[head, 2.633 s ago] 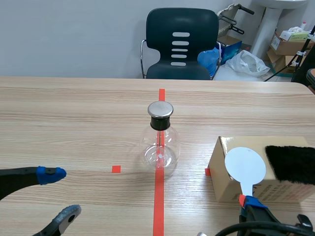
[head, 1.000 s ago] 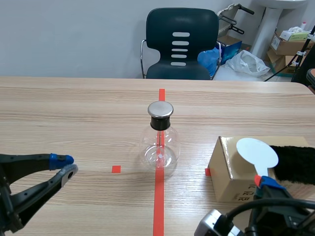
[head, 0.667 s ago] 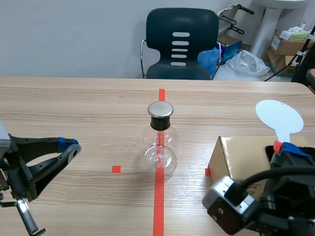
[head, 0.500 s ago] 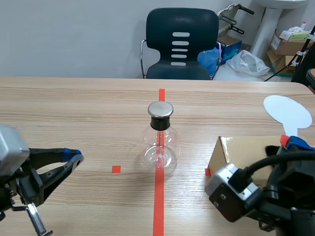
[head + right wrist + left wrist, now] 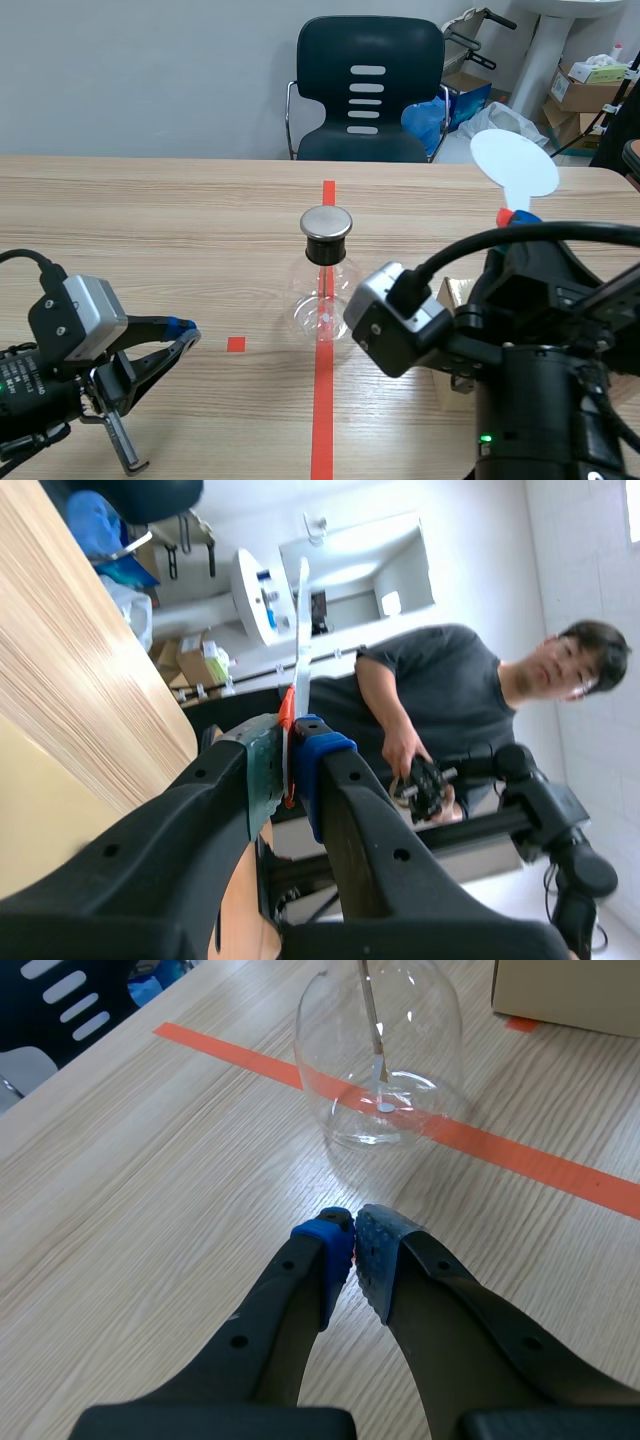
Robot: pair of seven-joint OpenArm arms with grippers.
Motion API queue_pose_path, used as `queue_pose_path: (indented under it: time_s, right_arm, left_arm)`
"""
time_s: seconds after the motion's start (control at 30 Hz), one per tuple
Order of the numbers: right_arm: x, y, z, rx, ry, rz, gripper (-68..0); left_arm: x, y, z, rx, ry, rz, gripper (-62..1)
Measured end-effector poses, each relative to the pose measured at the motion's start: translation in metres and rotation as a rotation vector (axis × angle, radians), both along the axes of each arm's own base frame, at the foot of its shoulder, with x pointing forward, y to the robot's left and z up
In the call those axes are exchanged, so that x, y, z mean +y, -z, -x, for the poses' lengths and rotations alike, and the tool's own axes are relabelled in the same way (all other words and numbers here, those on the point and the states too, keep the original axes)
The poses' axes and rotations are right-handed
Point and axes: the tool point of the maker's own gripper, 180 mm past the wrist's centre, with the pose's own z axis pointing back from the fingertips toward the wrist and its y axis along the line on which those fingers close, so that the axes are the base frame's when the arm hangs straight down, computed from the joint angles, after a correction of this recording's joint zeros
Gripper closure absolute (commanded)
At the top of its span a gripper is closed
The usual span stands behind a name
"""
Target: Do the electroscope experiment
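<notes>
Right gripper clamped on white round flat paddle, held high. Lower disc slowly onto metal cap of clear glass flask electroscope mid-table. Left gripper closed, empty, near flask

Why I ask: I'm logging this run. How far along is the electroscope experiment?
Done: the right gripper is shut on the white paddle. In hand: the paddle is held high, right of the electroscope flask. Remaining: likely touching it to the metal cap; left gripper shut, empty.
</notes>
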Motion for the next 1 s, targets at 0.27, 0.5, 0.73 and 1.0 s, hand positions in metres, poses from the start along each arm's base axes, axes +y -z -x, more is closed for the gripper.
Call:
queue_pose_path:
  time_s: [0.27, 0.5, 0.73, 1.0]
  right_arm:
    - [0.025, 0.021, -0.01, 0.012, -0.101, 0.066, -1.0]
    - [0.031, 0.033, -0.015, 0.022, -0.12, 0.097, -1.0]
    - [0.031, 0.052, -0.018, 0.077, -0.109, 0.125, -1.0]
    - [0.027, 0.058, -0.021, 0.117, -0.085, 0.124, -1.1]
  left_arm:
    - [-0.021, 0.013, -0.008, 0.015, 0.029, 0.014, -5.5]
    - [-0.024, 0.02, -0.021, 0.012, 0.012, 0.008, -5.5]
    - [-0.033, 0.018, -0.032, -0.001, 0.014, 0.025, -5.5]
    - [-0.044, 0.027, -0.029, 0.005, 0.048, 0.006, -5.5]
